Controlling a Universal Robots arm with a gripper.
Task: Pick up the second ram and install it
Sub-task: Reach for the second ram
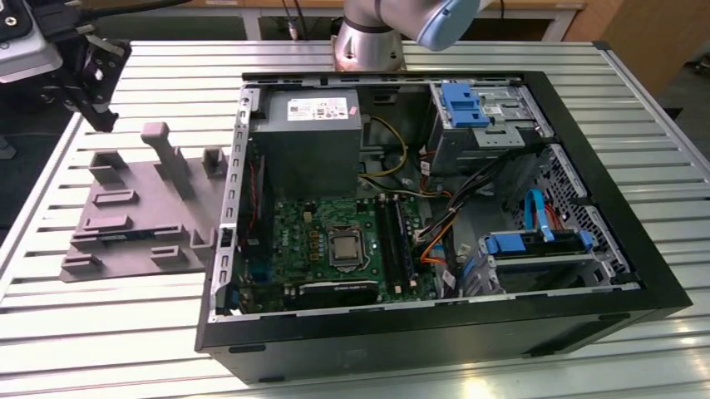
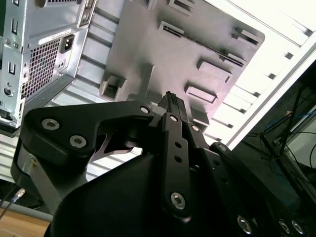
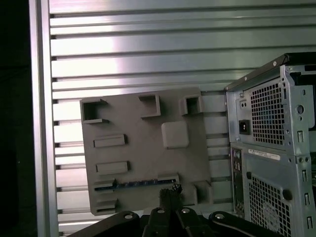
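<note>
Hovering over the grey tray [image 3: 143,113], the gripper [image 3: 170,190] has fingers pinched together on nothing, tips well above the second ram [image 3: 138,183], which stands on edge in a tray slot, presumably so its top edge is graspable; PC case [image 3: 266,148] sits beside the tray.

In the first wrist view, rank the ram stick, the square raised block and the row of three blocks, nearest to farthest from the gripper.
1. The ram stick, in its tray slot well below the gripper.
2. The square raised block, mid-tray.
3. The row of three blocks, along the far edge.
</note>
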